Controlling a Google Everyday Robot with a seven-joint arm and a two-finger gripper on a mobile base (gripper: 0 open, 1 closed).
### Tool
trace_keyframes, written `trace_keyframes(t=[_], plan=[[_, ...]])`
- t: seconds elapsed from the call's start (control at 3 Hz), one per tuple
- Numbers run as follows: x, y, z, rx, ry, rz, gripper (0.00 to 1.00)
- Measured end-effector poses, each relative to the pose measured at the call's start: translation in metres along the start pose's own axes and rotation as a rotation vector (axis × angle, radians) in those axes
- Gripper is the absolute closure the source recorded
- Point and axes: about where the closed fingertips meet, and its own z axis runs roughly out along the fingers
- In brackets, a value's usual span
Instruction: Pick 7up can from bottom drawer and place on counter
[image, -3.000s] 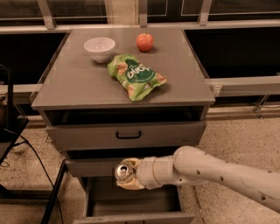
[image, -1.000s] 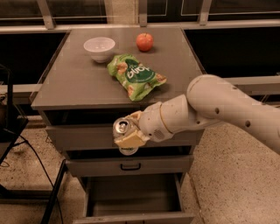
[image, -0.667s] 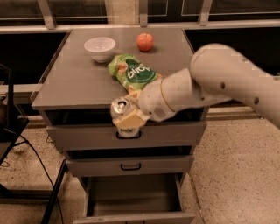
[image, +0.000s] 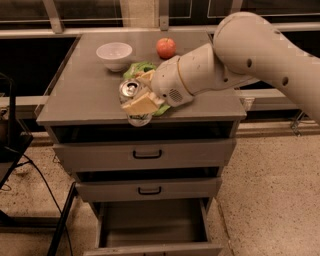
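My gripper (image: 141, 95) is shut on the 7up can (image: 132, 92), a small can with a silver top and pull tab. It holds the can upright at the front edge of the counter (image: 80, 95), in front of the green chip bag. The can's lower end hangs just past the counter's front lip. The tan fingers (image: 142, 104) press on the can's sides. The bottom drawer (image: 150, 222) stands pulled open below, its plain grey inside bare.
A white bowl (image: 114, 54) and a red apple (image: 166, 48) sit at the back of the counter. A green chip bag (image: 138, 69) lies mostly hidden behind my arm. Two shut drawers with black handles (image: 147, 154) are above the open one. A black stand (image: 12, 150) is at left.
My arm has lifted the can from in front of the open bottom drawer, past the upper drawers, up to the counter's front edge.
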Motion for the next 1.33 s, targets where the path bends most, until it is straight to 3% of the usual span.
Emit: trace_keyframes(t=[0.33,0.67,1.0,1.33], plan=[[-0.015,-0.036,0.014,0.014,-0.04,0.0,1.0],[-0.029,-0.075,0.048,0.002,-0.098,0.02,1.0],[-0.034,-0.094,0.071,-0.01,-0.134,0.039,1.0],[-0.032,-0.096,0.094,-0.039,-0.131,0.086,1.0]])
